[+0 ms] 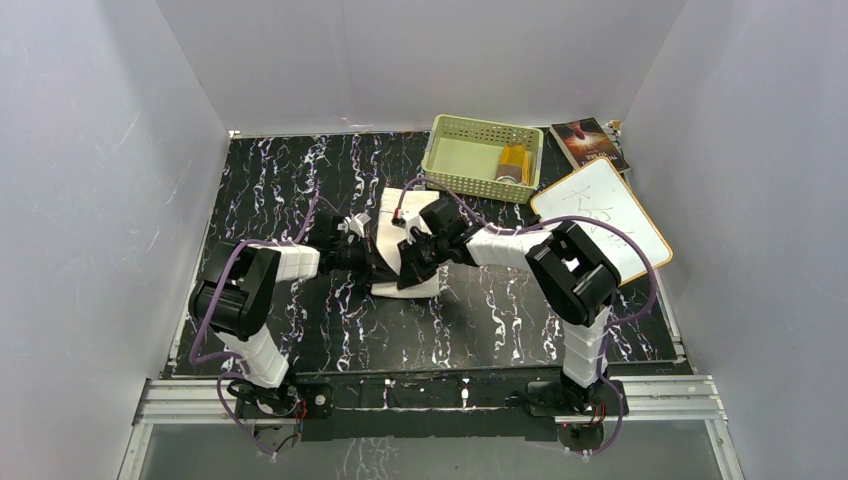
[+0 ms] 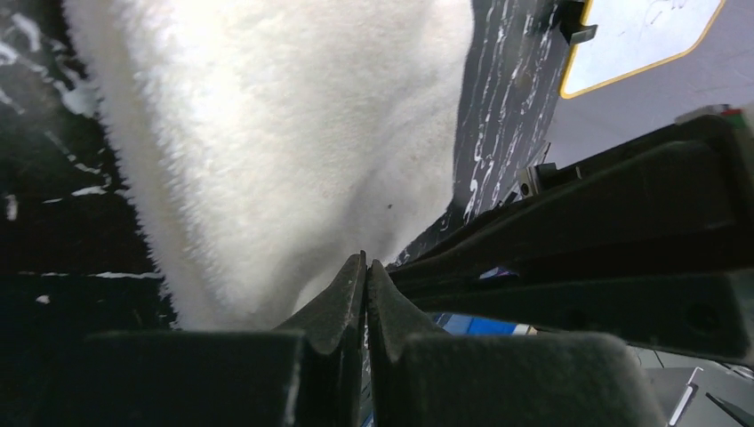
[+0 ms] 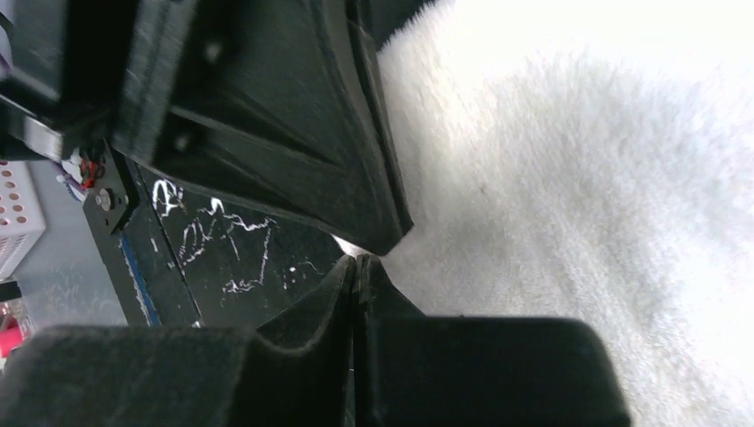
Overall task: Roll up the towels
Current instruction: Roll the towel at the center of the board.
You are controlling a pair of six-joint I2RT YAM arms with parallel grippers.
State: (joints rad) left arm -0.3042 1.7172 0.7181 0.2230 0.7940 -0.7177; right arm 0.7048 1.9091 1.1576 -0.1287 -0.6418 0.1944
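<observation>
- Cream-white towel [image 2: 284,142]: lies lengthwise mid-table, with its far end toward the basket [image 1: 470,184] and its near end under the two wrists. No roll is formed yet, so I would say the task is at its very start for this one.
- Mustard-yellow towel [image 1: 514,165]: sits inside the basket at the right end and looks already bundled. It is well apart from both arms.
- Left gripper [image 2: 365,267]: fingers pressed flat together, with the tips at the towel's near hem. The pile bunches toward them, so a nip of cloth looks likely, but I cannot tell for certain.
- Right gripper [image 3: 355,265]: likewise closed tight, with its tips at the same hem and a fleck of white at the very point. I cannot tell whether it has a hold.
- Table [image 1: 280,190], white board [image 1: 600,215] and book [image 1: 590,143]: the board and book lie off to the right, clear of the work.
- Risk, crowding: the two heads sit just beside one another, possibly touching. Any inward drift would knock them together.
- Risk, slip: so little hem is caught that the fluffy edge could pull free once it is lifted.
- Risk, skew: if one arm leads the other, the roll would come out as a cone.
- Risk, drag: pushing forward without turning the hem over would slide the whole towel toward the basket.
</observation>
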